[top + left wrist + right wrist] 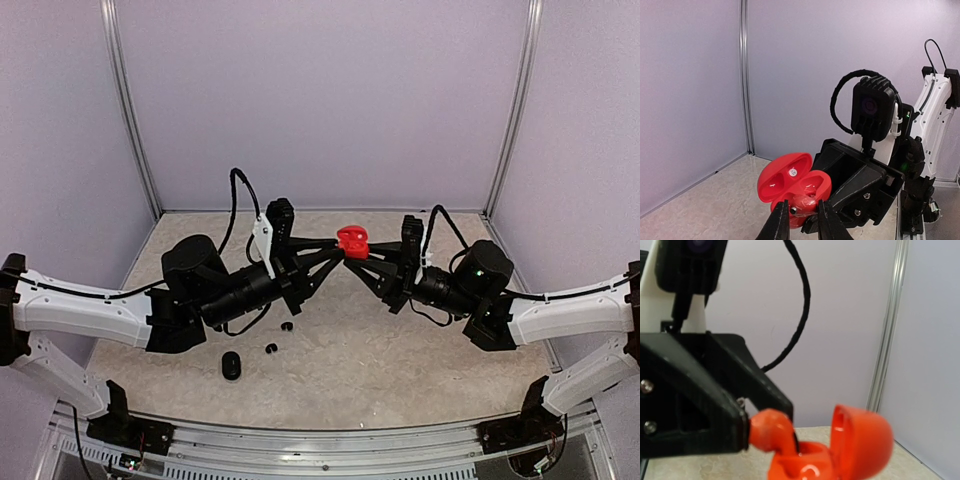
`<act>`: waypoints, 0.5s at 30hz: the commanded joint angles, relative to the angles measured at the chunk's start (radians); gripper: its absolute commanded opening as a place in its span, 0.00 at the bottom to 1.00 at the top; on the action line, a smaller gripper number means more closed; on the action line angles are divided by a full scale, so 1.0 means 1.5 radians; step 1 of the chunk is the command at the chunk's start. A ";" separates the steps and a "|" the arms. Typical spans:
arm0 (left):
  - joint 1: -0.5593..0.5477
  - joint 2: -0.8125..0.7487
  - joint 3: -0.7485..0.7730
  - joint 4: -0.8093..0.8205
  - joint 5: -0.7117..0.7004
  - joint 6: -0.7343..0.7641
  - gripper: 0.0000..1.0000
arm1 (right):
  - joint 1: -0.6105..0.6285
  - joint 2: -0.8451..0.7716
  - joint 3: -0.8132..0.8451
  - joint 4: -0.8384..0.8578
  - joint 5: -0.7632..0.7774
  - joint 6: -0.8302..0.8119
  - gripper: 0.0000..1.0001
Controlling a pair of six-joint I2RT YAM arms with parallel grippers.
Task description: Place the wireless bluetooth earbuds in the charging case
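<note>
Above the tabletop, mid-frame, the right gripper clamps shut on the open red case; align the left gripper, jaws narrowly pinching a red bud, squarely over its socket, then lower slowly.

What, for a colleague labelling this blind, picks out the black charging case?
On the table, near the left arm, lie three black things. The black charging case is nearest the front edge, a pebble far bigger than the two black earbuds.
</note>
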 commanded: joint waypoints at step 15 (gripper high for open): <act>0.018 0.001 0.011 -0.018 -0.022 -0.007 0.11 | 0.007 -0.019 -0.009 0.020 -0.022 -0.001 0.11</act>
